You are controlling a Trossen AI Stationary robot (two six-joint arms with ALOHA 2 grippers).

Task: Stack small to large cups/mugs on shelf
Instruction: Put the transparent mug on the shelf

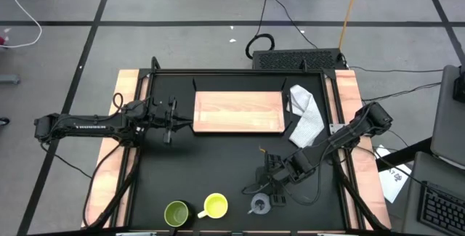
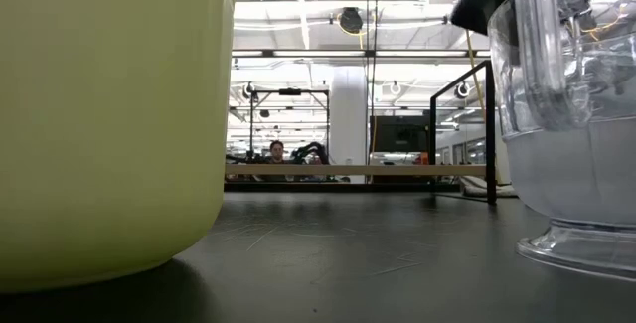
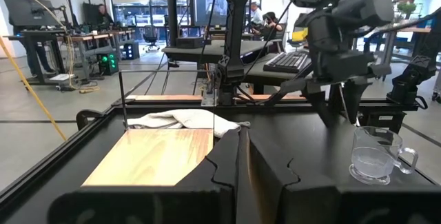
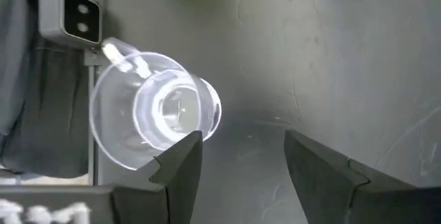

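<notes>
Three cups line the worktop's near edge: we see the olive mug (image 1: 176,213), the yellow mug (image 1: 215,206), then the glass cup (image 1: 260,205). Our left gripper (image 1: 176,123), clenched, waits just left of the shelf (image 1: 238,111); our right gripper (image 1: 267,192) hangs released just above the glass cup.

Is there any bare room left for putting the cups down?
Yes: the whole wooden board is bare, bordered by the white cloth. The near edge is crowded: green mug, yellow mug, glass cup and right pincer.
</notes>
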